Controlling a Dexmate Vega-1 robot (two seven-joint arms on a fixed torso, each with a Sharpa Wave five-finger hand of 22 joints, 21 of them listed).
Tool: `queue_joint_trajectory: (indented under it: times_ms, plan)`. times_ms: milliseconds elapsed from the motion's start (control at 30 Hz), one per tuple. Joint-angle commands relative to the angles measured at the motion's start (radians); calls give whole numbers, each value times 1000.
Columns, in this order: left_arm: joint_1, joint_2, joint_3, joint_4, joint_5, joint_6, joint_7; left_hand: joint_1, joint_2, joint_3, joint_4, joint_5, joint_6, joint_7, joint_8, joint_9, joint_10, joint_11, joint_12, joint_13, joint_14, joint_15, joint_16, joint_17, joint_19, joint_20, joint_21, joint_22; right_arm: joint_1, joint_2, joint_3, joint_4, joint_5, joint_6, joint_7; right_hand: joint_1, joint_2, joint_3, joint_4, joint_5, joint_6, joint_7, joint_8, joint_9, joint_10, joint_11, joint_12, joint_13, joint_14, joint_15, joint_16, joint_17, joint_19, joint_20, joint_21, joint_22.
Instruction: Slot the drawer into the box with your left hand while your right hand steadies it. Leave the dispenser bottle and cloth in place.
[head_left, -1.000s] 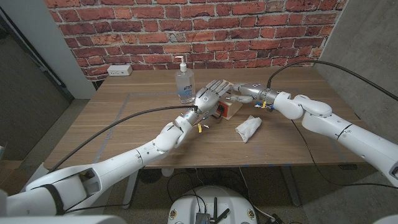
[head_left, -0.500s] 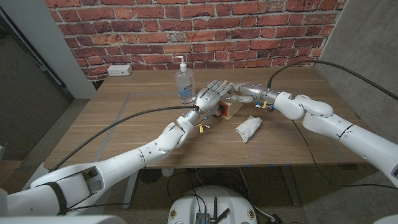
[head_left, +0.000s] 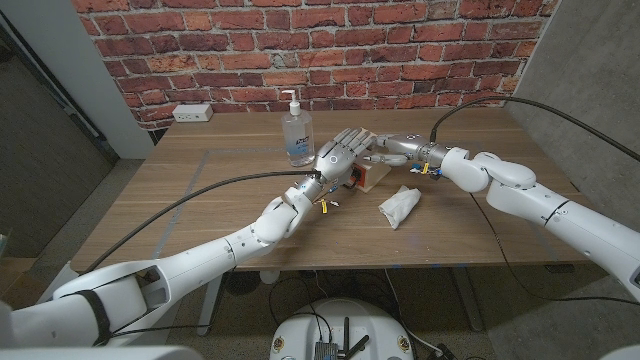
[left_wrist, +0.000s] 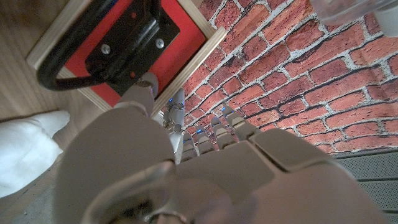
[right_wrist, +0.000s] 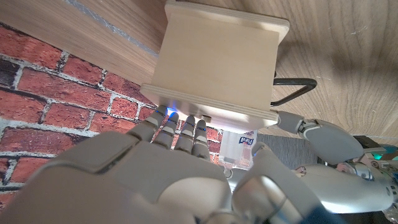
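Head view: we see the pale plywood box (head_left: 373, 177) standing near the middle of the wooden table (head_left: 200, 200), with both hands meeting at it. The left hand (head_left: 340, 155) comes in from the near left and lies against the box's left face, its fingers spread and extended over the top. The right hand (head_left: 392, 150) comes in from the right and lies along the far upper edge of the box, fingers stretched toward the left hand.

Left wrist view: we see the red-fronted drawer (left_wrist: 134, 46) with its black loop handle (left_wrist: 62, 71) sitting framed inside the plywood edge of the box. A fingertip (left_wrist: 144, 84) of the left hand (left_wrist: 186, 168) presses on the red front just beside the handle's black mounting plate. Nothing is clasped in this hand; the fingers are extended.

Right wrist view: we see the right hand (right_wrist: 168, 174) with its fingertips (right_wrist: 180, 127) touching the rear edge of the box (right_wrist: 217, 62). The black handle (right_wrist: 292, 90) protrudes past the opposite end, where the left hand (right_wrist: 329, 149) shows. The right hand grips nothing; it only bears against the box.

The clear plastic dispenser bottle with white pump (head_left: 296, 130) stands upright just left of the hands. The crumpled white cloth (head_left: 398, 207) lies on the table near the box, on its near right side.
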Motion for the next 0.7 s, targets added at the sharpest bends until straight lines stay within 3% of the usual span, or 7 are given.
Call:
queue_joint_trajectory:
  times_ms: [33,400,700]
  plan:
    - [2,1,5,2,-7,11,10,12,0,-2,1,5,1,-10,0,2,3,3,5,2,9,-33,6,2,7,-87,4,0,-4,1,1,-12,-1,-6,4,-5,42,5,4,0,4,5,6,2,6,-1,4,-1,9,-53,9,4,12,-58,2,5]
    - [-3,-5,10,14,-15,8,21,15,-1,-2,0,5,3,-9,1,2,3,3,5,2,9,-33,6,2,7,-88,3,0,-9,1,2,-24,-1,-14,10,-5,42,5,4,0,4,6,6,2,6,0,4,-1,9,-52,9,5,14,-56,2,5]
    - [20,28,0,-42,-16,10,3,14,-2,-4,2,5,1,-13,0,2,3,1,5,2,11,-33,7,2,8,-90,4,0,-12,2,3,-29,-4,-19,9,-5,42,5,4,0,4,6,6,2,5,-1,3,-1,9,-52,9,6,17,-56,2,5]
